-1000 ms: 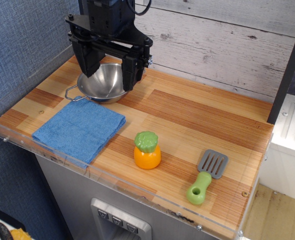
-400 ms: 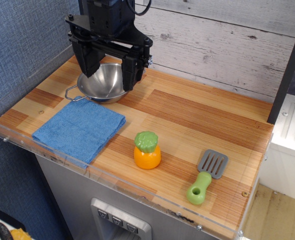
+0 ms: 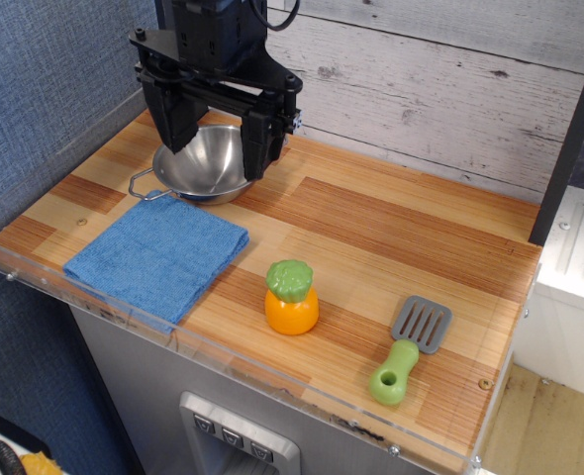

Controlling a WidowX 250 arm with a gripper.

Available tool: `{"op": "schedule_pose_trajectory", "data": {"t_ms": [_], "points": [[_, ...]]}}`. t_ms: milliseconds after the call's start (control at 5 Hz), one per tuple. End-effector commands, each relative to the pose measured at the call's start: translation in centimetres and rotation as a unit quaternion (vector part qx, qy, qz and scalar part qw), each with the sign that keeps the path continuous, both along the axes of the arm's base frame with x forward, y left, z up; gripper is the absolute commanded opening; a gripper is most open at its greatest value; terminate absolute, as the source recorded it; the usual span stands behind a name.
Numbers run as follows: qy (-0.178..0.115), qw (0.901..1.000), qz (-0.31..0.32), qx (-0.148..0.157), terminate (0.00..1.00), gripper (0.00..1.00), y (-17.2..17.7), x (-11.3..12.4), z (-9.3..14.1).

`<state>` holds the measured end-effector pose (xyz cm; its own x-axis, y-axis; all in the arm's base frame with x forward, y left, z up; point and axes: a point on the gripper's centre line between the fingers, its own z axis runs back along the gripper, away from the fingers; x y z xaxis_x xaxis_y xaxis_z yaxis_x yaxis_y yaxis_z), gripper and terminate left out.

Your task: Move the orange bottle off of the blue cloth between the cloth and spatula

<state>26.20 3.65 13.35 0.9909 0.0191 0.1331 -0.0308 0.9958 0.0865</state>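
Observation.image shows you the orange bottle (image 3: pixel 292 297) upright on the table (image 3: pixel 391 237), between the blue cloth (image 3: pixel 158 255) and spatula (image 3: pixel 409 348), so placement looks done; the gripper (image 3: pixel 216 139) hangs over the steel bowl (image 3: pixel 205 164), fingers (image 3: pixel 176 124) apart, empty.

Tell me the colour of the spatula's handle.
Lime green, on the spatula, whose slotted blade is grey. It shows in the only view, observation.image.

Bare wood rings the orange bottle (image 3: pixel 292 296) — cloth (image 3: pixel 157 256), spatula (image 3: pixel 409 347) flank it.
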Motion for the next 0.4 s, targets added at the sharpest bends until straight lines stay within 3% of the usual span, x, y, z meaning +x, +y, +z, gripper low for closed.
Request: {"op": "schedule_pose_trajectory", "data": {"t_ms": [0,200], "points": [[-0.018,0.9998,0.001,0.003,0.00,1.00,0.05,-0.09,1.06],[-0.018,0.9998,0.001,0.003,1.00,1.00,0.05,-0.09,1.06]]}}
